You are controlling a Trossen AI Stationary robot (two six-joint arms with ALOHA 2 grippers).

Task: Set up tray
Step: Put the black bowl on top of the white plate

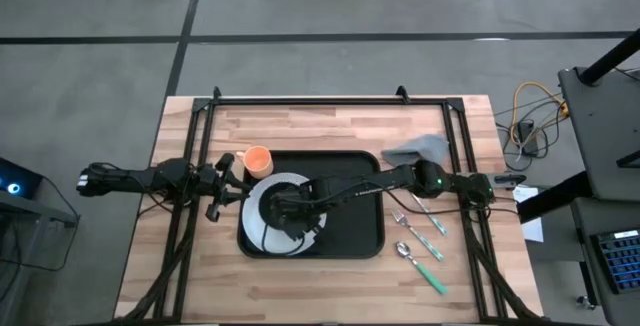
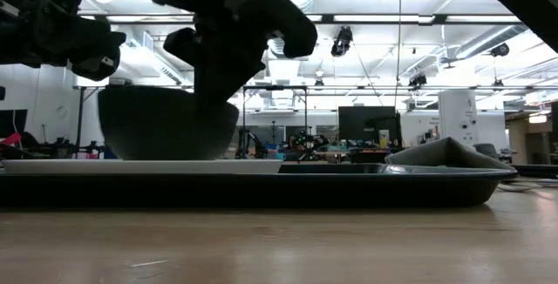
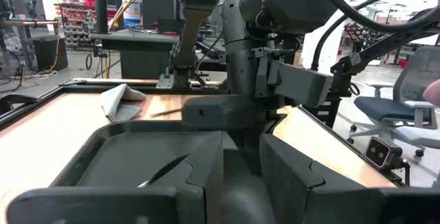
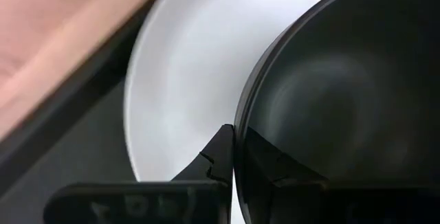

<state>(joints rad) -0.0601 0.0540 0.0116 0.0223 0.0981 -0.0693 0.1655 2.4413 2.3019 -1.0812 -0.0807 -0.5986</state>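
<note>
A black tray [image 1: 350, 228] lies mid-table with a round white plate [image 1: 258, 218] in its left half. A small black bowl [image 2: 166, 123] stands upright on the plate [image 2: 139, 166], and my right gripper [image 1: 292, 212] is shut on it, reaching in from the table's right. In the right wrist view the bowl [image 4: 344, 93] covers part of the plate [image 4: 185, 66]. My left gripper [image 1: 232, 179] waits level just left of the tray, open, with nothing between its fingers [image 3: 199, 176]. My right gripper pinches the bowl's rim [image 4: 238, 117] between its two fingers, one finger [image 4: 271, 165] inside the bowl and one [image 4: 216, 155] outside. The fingers come steeply from above, slanting in from the table's right. The bowl is upright, its base down on the plate.
An orange cup [image 1: 258, 160] stands by the tray's far left corner. A folded grey cloth [image 1: 418, 149] lies at the far right. Teal-handled cutlery [image 1: 420, 234] lies right of the tray. The tray's right half [image 1: 355, 206] is bare.
</note>
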